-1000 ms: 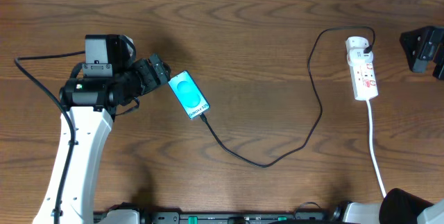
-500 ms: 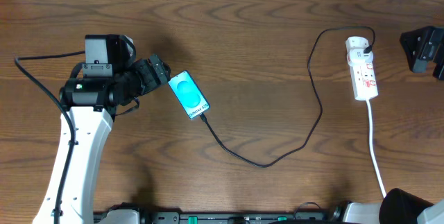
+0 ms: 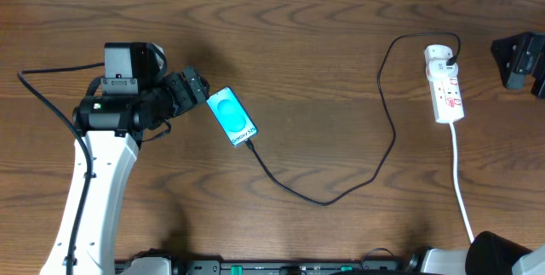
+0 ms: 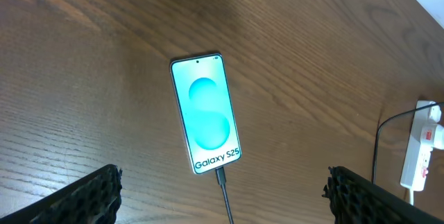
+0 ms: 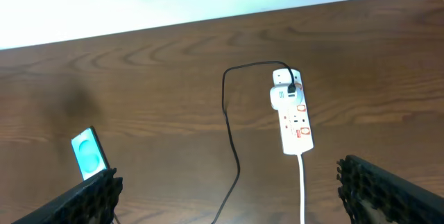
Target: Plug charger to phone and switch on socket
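Observation:
The phone (image 3: 232, 116) lies face up on the wooden table, its screen lit cyan; the left wrist view shows its white "Galaxy S25" strip (image 4: 206, 113). The charger (image 3: 324, 200), a thin black cable, has its plug tip (image 4: 220, 177) in the phone's lower edge. It loops right and up to the rounded end of the socket (image 3: 444, 83), a white strip with red-marked switches (image 5: 291, 113). My left gripper (image 3: 196, 88) stands open just left of the phone, holding nothing (image 4: 222, 196). My right gripper (image 5: 229, 196) is open, well short of the socket.
The socket's thick white cord (image 3: 460, 181) runs down to the table's front edge. The dark thing at the right edge of the overhead view is my right gripper, held above the table. A rounded dark part of the right arm (image 3: 498, 254) shows bottom right. The cable loop crosses the middle.

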Robot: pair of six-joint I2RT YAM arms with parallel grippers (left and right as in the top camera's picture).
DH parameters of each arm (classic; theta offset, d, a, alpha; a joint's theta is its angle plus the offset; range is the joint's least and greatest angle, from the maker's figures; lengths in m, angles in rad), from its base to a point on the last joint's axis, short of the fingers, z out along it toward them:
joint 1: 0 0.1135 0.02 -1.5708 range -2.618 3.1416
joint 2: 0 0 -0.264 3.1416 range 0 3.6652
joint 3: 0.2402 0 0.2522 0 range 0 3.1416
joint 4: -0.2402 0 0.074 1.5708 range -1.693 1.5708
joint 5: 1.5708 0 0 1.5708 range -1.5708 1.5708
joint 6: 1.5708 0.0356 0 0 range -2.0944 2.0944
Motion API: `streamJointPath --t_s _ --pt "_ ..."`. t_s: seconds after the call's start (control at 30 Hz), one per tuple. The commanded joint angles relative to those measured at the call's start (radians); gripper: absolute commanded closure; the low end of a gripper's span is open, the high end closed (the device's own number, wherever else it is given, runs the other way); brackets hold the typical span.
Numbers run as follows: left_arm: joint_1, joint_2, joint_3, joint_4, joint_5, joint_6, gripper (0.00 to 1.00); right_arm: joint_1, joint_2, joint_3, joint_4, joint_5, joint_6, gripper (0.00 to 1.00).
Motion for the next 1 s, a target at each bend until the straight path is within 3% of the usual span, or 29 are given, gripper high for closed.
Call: streamJointPath --t_s 0.0,0.3,0.6,0.8,0.97 --pt "0.004 0.003 0.009 0.001 -0.013 0.003 0.05 0.008 -0.009 0.006 -0.003 0.005 -0.008 0.01" --pt "0.003 -0.01 0.009 -0.15 -0.072 0.003 0.05 0.008 -0.009 0.006 -0.003 0.005 -0.008 0.01" --pt "-0.064 -0.189 0.007 -0.163 -0.252 0.003 0.05 0.008 -0.009 0.006 -0.003 0.005 -0.008 0.01" --pt "-0.156 -0.367 -0.034 -0.119 -0.376 0.002 0.05 0.008 -0.009 0.006 -0.003 0.005 -0.008 0.01" --pt "-0.16 -0.57 -0.209 0.034 -0.379 0.002 0.05 0.008 -0.009 0.006 -0.003 0.005 -0.008 0.01"
